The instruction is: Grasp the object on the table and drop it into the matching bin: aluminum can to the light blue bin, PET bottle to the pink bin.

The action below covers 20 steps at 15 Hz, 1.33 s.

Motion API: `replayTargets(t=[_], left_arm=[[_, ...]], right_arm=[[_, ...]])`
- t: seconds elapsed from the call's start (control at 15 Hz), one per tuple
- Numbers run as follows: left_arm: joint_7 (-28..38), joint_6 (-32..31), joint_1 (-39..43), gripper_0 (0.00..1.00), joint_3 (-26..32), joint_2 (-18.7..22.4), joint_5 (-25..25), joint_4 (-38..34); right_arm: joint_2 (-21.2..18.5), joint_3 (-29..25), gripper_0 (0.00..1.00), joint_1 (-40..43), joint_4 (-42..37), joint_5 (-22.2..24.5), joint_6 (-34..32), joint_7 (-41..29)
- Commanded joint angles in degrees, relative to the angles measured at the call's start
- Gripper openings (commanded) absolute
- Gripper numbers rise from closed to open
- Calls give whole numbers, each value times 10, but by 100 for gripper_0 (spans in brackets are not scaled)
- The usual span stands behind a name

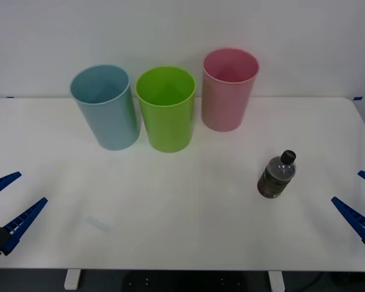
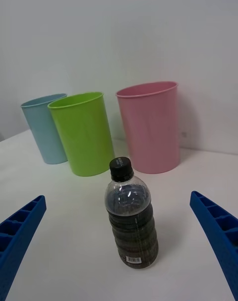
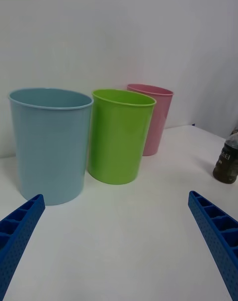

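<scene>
A small PET bottle (image 1: 277, 175) stands upright on the white worktop (image 1: 188, 231), in front of the pink bin (image 1: 228, 91). The right gripper (image 2: 119, 251), fingers apart, should lower and advance, then close around the bottle's ribbed middle. The left gripper (image 1: 6, 204) waits, also spread.

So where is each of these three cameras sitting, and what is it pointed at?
Front view: above the arms, looking down at the white table, three bins and the bottle; left gripper and right gripper at its lower corners.
Right wrist view: low, facing the bottle; own open fingers.
Left wrist view: low, facing the light blue bin; own open fingers.
All share the pink bin.
</scene>
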Motion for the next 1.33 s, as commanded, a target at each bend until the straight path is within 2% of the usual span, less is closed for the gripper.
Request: replayTargets(t=[0.07,0.13,0.6,1.0,1.33], left_arm=[[0,0,0,100,0,0,0,0],[0,0,0,100,0,0,0,0],[0,0,0,100,0,0,0,0],[0,0,0,100,0,0,0,0],[0,0,0,100,0,0,0,0]], right_arm=[[0,0,100,0,0,0,0,0],[9,-7,100,7,8,-2,2,1],[4,3,100,14,6,-10,23,14],[-6,28,100,6,54,-3,43,149],[-6,57,100,-5,75,15,60,164]])
